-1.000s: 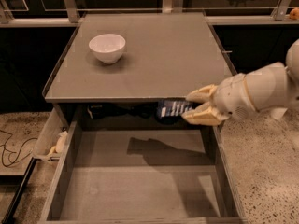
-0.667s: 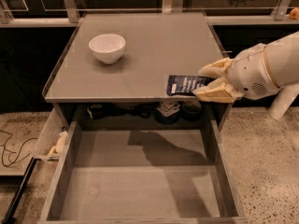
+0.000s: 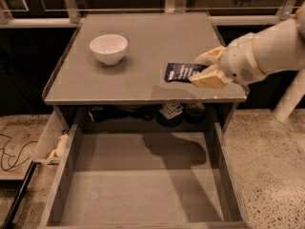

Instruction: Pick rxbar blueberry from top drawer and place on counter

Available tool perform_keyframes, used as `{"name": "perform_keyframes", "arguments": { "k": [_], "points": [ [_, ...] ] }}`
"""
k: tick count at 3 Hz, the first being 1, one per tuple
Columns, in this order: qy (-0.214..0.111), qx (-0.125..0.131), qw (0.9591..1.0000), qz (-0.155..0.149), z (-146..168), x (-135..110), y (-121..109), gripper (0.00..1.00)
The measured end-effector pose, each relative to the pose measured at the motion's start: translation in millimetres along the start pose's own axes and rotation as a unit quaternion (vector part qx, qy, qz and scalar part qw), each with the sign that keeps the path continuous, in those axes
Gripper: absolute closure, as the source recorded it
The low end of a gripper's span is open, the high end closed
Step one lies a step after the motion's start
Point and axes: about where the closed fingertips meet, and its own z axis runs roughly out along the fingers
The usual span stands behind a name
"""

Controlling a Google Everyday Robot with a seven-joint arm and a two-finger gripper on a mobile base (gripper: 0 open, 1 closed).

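Carrying the rxbar blueberry (image 3: pixel 180 72) in my hand (image 3: pixel 202 70), I now have it over the right part of the table (image 3: pixel 152 42), with my fingers closed on the wrapper's right end and the dark blue bar sticking out to the left, roughly flat. A second ago the bar hung at the table's front edge, level with the gap above the back of the top drawer (image 3: pixel 143 185). A little later it was lifted to the front right corner. Now it sits further in over the grey surface, and my arm reaches in from the right side.

That shift means the picking half is done, as I judge it: the drawer stands pulled out and its grey floor shows only the shadow of my arm, with no bar in it. What is left is the placing. A soft shadow lies on the table below and in front of the bar, so I take it that the bar hangs above the surface and does not rest on it, though I cannot be sure of the gap.

The white bowl (image 3: pixel 108 48) stands on the left part of the table, well apart from the bar, and has not moved across the three moments. The narrow side drawer (image 3: pixel 50 142) at the left also stays as it was. My next move, I think, is to lower the bar onto bare table here and let go.
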Motion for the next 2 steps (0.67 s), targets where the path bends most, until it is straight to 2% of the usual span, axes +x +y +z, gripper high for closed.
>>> {"name": "perform_keyframes", "arguments": {
  "k": [1, 2],
  "points": [
    [-0.015, 0.024, 0.9996, 0.009, 21, -7, -46, 1.00],
    [-0.034, 0.030, 0.9986, 0.028, 44, -12, -78, 1.00]
  ]
}}
